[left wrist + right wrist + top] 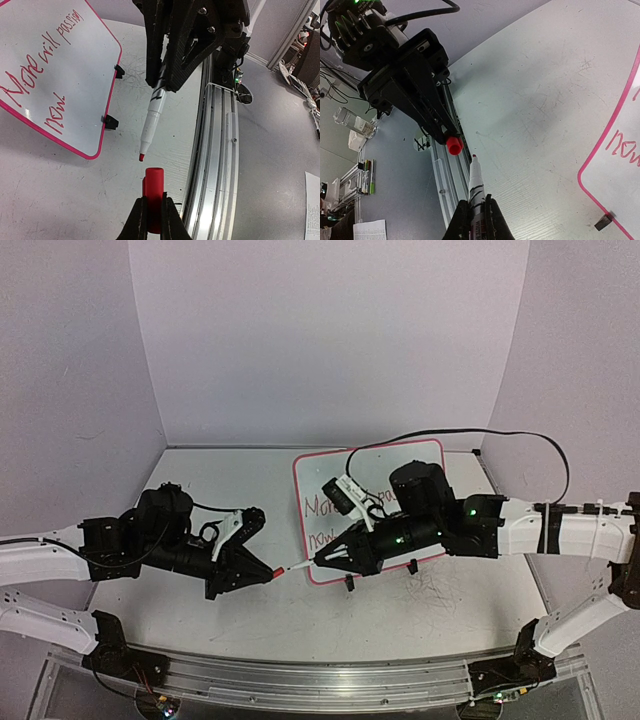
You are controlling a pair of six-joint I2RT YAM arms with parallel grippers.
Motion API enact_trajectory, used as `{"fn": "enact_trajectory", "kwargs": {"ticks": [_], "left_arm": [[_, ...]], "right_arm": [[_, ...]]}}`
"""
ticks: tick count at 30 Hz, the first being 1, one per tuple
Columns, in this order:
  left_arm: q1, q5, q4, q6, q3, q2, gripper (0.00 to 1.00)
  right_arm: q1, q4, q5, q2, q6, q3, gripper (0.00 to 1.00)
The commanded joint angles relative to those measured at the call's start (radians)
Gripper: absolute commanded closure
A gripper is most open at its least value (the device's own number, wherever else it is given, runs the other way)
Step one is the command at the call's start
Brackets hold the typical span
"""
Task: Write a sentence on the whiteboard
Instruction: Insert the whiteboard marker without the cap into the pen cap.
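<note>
Pinching a red cap [153, 186], left gripper [153, 209] faces right gripper's [476, 209] marker [476, 184]

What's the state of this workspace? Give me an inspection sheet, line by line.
Surface: white table, scuffed with dark scribble marks.
Job's things: whiteboard on the table, red sentence in two lines; uncapped red marker, its tip facing the red cap, not touching.
Clutter: pens, paper sheet and clear container beyond the rail.
Grippers: left end effector shut on the cap; right end effector shut on the marker.
Cables: black cable arcs over the right arm.
Surroundings: plain pale walls; aluminium rail at the near edge.
</note>
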Motion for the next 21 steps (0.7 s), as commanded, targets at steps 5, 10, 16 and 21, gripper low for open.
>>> {"fn": "enact_trajectory", "kwargs": {"ticks": [5, 10, 16, 21], "left_arm": [[-0.009, 0.017, 0.003, 0.023, 0.026, 0.018, 1.0], [-0.011, 0.018, 0.003, 0.025, 0.025, 0.016, 1.0], [-0.012, 0.02, 0.003, 0.025, 0.026, 0.015, 1.0], [-0.012, 0.018, 0.003, 0.025, 0.025, 0.014, 1.0]], "right_arm": [[-0.004, 0.069, -0.043, -0.008, -0.007, 0.03, 1.0], [-0.004, 0.081, -0.052, -0.004, -0.003, 0.03, 1.0], [-0.004, 0.092, -0.071, 0.016, 0.005, 0.027, 1.0], [-0.005, 0.093, -0.077, 0.016, 0.008, 0.014, 1.0]]}}
